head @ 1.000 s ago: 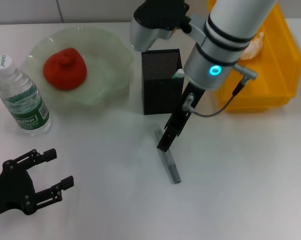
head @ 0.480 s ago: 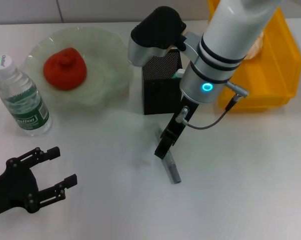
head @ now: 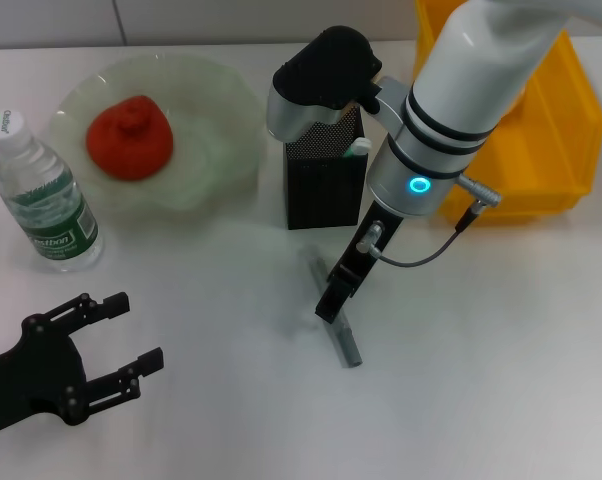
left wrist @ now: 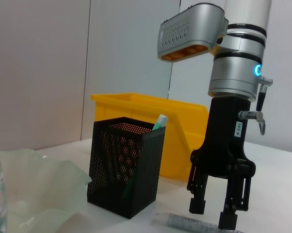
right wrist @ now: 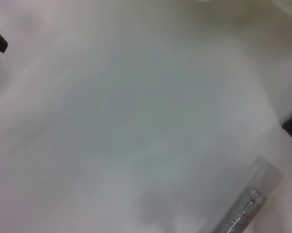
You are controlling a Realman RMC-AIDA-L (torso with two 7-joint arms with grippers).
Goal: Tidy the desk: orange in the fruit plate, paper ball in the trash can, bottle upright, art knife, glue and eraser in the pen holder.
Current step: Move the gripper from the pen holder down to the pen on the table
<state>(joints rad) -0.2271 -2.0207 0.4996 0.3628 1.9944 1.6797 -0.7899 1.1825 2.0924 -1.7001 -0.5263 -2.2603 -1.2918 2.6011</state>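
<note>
The grey art knife lies flat on the white table in front of the pen holder. My right gripper points straight down at it. From the left wrist view, this right gripper is open, one finger on each side of the knife. A white-and-green stick pokes out of the pen holder. The orange sits in the fruit plate. The bottle stands upright at the left. My left gripper hovers open at the near left. Paper ball and eraser are hidden.
The yellow trash can stands at the back right, right behind my right arm. The pen holder is a few centimetres beyond the knife. The right wrist view shows only bare table and the knife's end.
My right gripper has come down and slightly nearer, closing in on the knife. The left gripper has drifted a little to the right.
</note>
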